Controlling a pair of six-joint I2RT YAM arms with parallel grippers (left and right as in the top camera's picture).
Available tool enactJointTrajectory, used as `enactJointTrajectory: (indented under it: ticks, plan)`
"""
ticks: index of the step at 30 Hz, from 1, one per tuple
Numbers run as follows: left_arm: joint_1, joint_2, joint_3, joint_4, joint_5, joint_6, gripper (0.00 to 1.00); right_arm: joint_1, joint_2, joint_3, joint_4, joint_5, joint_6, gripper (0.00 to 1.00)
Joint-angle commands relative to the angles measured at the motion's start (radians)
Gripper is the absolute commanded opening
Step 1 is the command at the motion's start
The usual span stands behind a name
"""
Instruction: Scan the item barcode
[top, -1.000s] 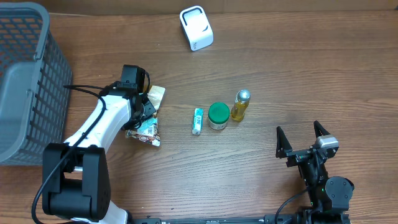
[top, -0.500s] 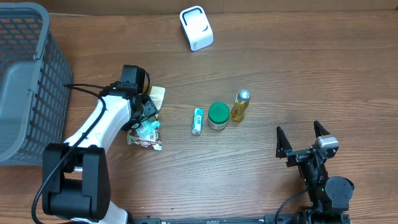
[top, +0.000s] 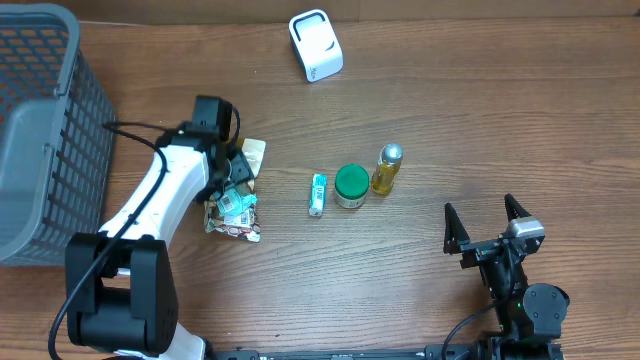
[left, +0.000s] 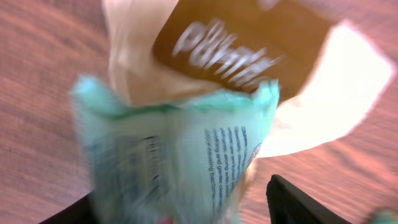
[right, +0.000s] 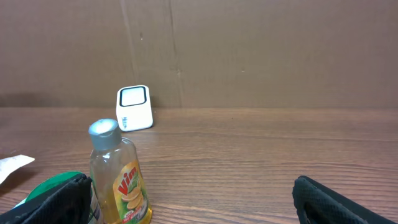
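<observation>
right pincer (top: 478, 204): closest in, held up on the right side, fingers spread wide, nothing in between
left pincer (left: 186, 202): over on the left, nosed down onto the packets. The fingers are apart with the mint-green packet (left: 205, 155) sitting in the gap. The wrist view is super blurry, so I can't tell if the pads actually touch it.
mint-green packet: this is the item. It's lying crumpled on top of another printed packet right under the left pincer, fine-print side up toward the wrist camera. I can't make out a barcode in the blur.
beige packet (left: 130, 68): just behind the green one and overlapping it, with a brown label and white lettering
teal tube (top: 317, 193): lying flat mid-surface, to the right of the packets
green-lidded jar (top: 351, 185): just beside the tube
yellow bottle (top: 387, 168): standing upright with a silver cap, right next to the jar on its far-right side
basket (top: 85, 110): grey mesh, hugging the left edge and running up to the far corner
scanner (top: 315, 45): white box at the far end of the surface, well apart from the packet and both pincers, with a brown cardboard wall (right: 249, 50) behind it
</observation>
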Motion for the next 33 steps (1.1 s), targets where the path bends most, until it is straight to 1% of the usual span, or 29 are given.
enactJointTrajectory:
  ticks: [1,5,11,13,15,18,21,23,33]
  plan:
    - [-0.006,0.003,0.044,-0.013,0.029,0.034,0.66,-0.003,-0.007,-0.011,0.006,-0.005,0.003,1.0]
    - [-0.006,0.003,0.043,-0.031,0.027,0.034,0.62,-0.003,-0.007,-0.011,0.006,-0.005,0.003,1.0]
    - [-0.006,0.003,0.039,-0.054,0.026,0.034,0.65,-0.003,-0.007,-0.011,0.006,-0.005,0.003,1.0]
    - [-0.007,0.003,0.031,-0.05,0.027,0.033,0.61,-0.003,-0.007,-0.011,0.006,-0.005,0.003,1.0]
    - [-0.008,0.004,0.024,-0.051,0.027,0.033,0.55,-0.003,-0.007,-0.011,0.006,-0.005,0.003,1.0]
    - [-0.008,0.004,0.019,-0.051,0.042,0.034,0.43,-0.003,-0.007,-0.011,0.006,-0.005,0.003,1.0]
    - [-0.008,0.004,0.019,-0.047,0.054,0.034,0.36,-0.003,-0.007,-0.011,0.006,-0.005,0.003,1.0]
    - [-0.008,0.004,0.021,-0.04,0.067,0.034,0.35,-0.003,-0.007,-0.011,0.006,-0.005,0.003,1.0]
    - [-0.014,0.004,0.021,-0.023,0.153,0.034,0.36,-0.003,-0.007,-0.011,0.006,-0.005,0.003,1.0]
